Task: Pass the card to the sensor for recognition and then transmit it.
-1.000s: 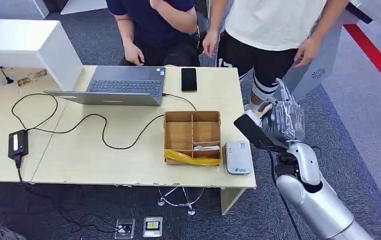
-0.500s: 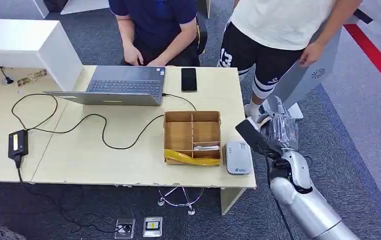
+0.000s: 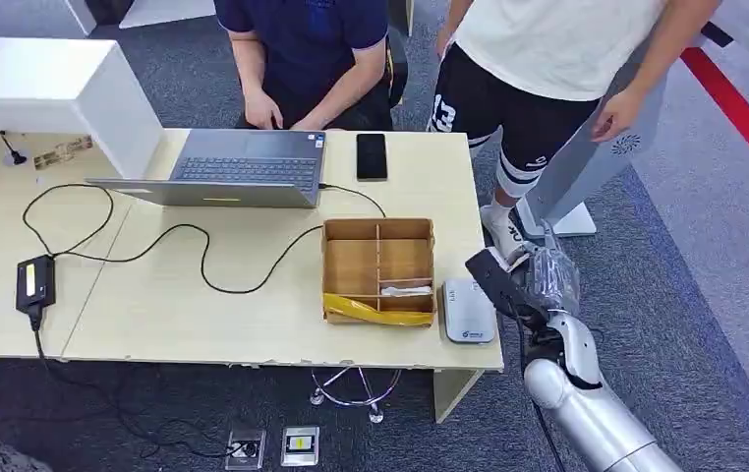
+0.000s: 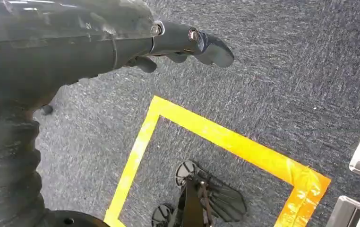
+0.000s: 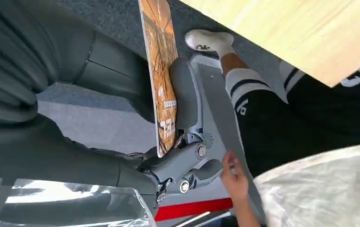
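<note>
R hand (image 3: 538, 275) | pinches card (image 5: 161, 71) edge-on, off table edge beside sensor (image 3: 469, 310) (prob. lining up for scan) | L hand (image 4: 187, 42) hangs over carpet, fingers apart, holds nothing

Light wooden bench (image 3: 154, 315) carries an open grey laptop (image 3: 243, 169) at its far edge, with a black smartphone (image 3: 372, 155) lying flat just beside it. A black cable (image 3: 203, 265) runs from the laptop across the surface to a black power adapter (image 3: 35, 282) near the left end. Brown cardboard divided box (image 3: 378, 270) sits toward the right, a yellow strip (image 3: 375, 310) along its near side. One person in a dark blue shirt (image 3: 302, 44) sits behind the bench; another in a white shirt (image 3: 547, 39) stands on the grey carpet (image 3: 705, 256). Yellow floor tape (image 4: 225, 142) marks the carpet.
</note>
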You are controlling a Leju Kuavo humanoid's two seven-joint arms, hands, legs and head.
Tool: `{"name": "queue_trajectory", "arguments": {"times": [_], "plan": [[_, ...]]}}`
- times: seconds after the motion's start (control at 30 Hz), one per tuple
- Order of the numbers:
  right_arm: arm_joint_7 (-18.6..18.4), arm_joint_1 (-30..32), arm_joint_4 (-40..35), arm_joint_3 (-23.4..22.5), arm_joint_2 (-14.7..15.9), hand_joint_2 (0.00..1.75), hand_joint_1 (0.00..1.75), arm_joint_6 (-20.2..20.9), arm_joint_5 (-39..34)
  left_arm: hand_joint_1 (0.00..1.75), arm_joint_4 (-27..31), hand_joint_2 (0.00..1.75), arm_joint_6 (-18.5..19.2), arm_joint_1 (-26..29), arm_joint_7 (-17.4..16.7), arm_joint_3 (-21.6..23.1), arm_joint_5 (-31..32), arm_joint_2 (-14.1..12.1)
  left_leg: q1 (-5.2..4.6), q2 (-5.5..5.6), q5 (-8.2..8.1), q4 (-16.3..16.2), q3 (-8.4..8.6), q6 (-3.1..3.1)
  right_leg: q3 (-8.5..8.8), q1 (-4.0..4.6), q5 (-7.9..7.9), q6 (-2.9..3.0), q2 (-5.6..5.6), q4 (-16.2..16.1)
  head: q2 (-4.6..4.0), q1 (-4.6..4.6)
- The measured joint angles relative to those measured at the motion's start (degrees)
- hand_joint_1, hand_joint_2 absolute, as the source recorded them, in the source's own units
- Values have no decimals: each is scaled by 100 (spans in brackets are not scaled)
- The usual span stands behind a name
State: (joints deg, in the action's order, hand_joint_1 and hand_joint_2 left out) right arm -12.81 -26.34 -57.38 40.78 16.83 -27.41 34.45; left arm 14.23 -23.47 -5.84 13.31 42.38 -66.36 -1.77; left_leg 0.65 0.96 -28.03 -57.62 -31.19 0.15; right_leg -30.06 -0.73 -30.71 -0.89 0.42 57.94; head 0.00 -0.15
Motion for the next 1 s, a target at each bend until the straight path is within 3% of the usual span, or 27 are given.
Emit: {"name": "queue_trajectory", "arguments": {"times": [0.5, 1.0], "plan": [[182, 266, 407, -9, -219, 175, 175, -13, -175, 0, 0, 175, 37, -15, 22, 50, -2, -13, 0, -1, 0, 0, 0, 0, 0, 0, 0, 0, 1, 0, 0, 2], [127, 328, 280, -85, -335, 175, 175, 6, 70, 0, 0, 175, 55, -21, 22, 188, -7, -59, 0, -1, 0, 0, 0, 0, 0, 0, 0, 0, 1, 0, 0, 4]]}}
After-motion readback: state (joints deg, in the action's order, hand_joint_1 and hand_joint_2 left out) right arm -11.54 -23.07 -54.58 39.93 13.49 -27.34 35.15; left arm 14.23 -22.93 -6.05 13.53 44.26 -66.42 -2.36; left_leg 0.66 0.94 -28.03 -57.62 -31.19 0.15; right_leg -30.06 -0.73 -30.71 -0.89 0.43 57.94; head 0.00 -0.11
